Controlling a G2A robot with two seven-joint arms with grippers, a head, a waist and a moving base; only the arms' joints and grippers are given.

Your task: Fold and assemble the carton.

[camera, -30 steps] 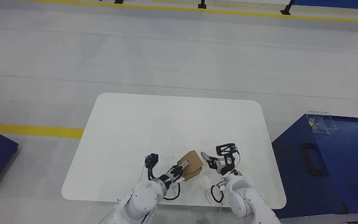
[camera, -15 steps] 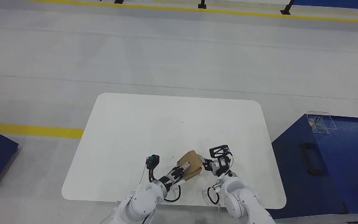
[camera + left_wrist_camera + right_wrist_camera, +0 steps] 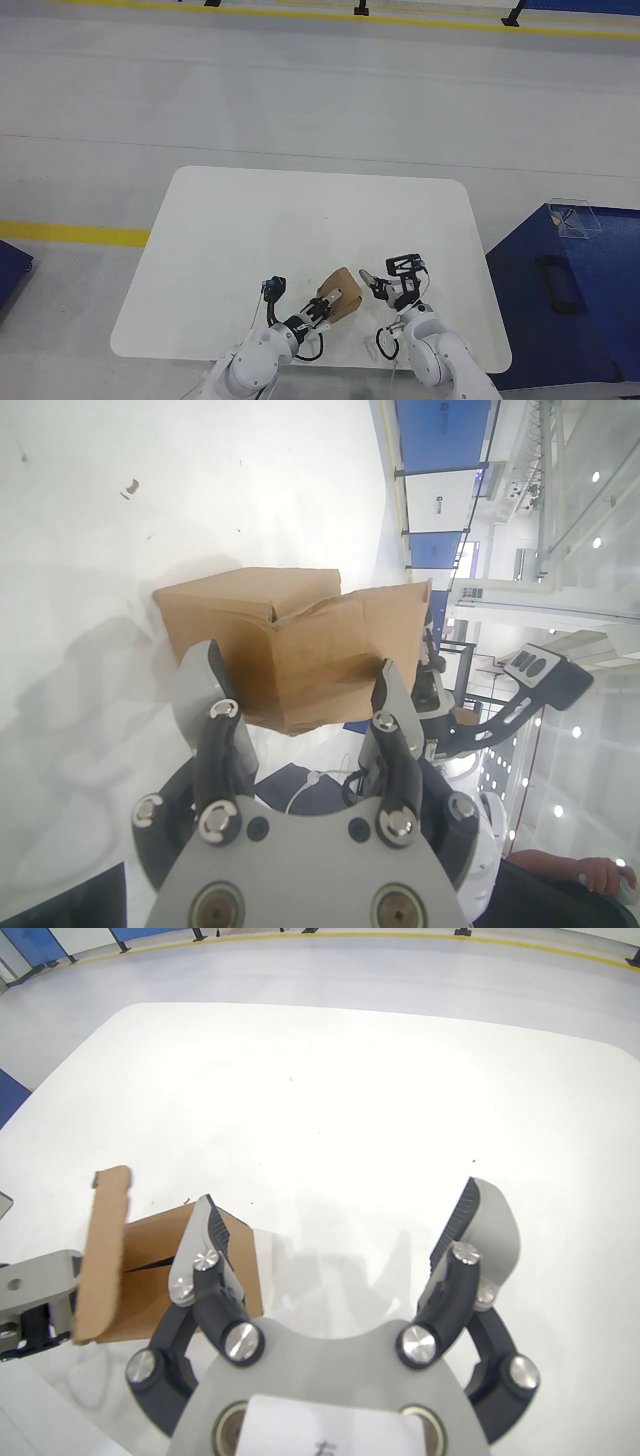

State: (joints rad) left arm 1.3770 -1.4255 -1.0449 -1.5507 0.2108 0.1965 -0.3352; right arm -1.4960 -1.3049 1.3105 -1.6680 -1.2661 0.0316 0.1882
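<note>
left claw [image 3: 300, 660]: closing on the near end of the carton [image 3: 280, 635] but not yet gripping it, 1 finger at each of 2 opposite sides, low over the table edge nearest the robot.
right claw [image 3: 340, 1200]: spread wide with nothing between its 2 fingers, bare tabletop under the gap. From above it sits just beside the carton on the robot's right. 1 finger stands in front of the carton's corner, and I cannot tell whether it touches.
carton: plain brown cardboard, partly folded into a box shape, lying between the 2 claws. Its far end meets the tabletop, with a shadow close under it. Whether the near end rests on the table or hangs a little off it, I cannot tell.
flap [image 3: 105, 1248]: 1 loose panel on the carton standing up on edge, not folded in, on the side towards the left claw.
table [image 3: 300, 220]: white with rounded corners, the carton near its robot-side edge and a little right of the middle.
scrap of cardboard [image 3: 131, 488]: a small brown bit on the tabletop, well apart from the carton.
blue block [image 3: 570, 290]: on the floor just beyond the table's right side, with a clear box [image 3: 573, 215] on top of it.
yellow line [image 3: 70, 233]: painted on the grey floor to the table's left.
</note>
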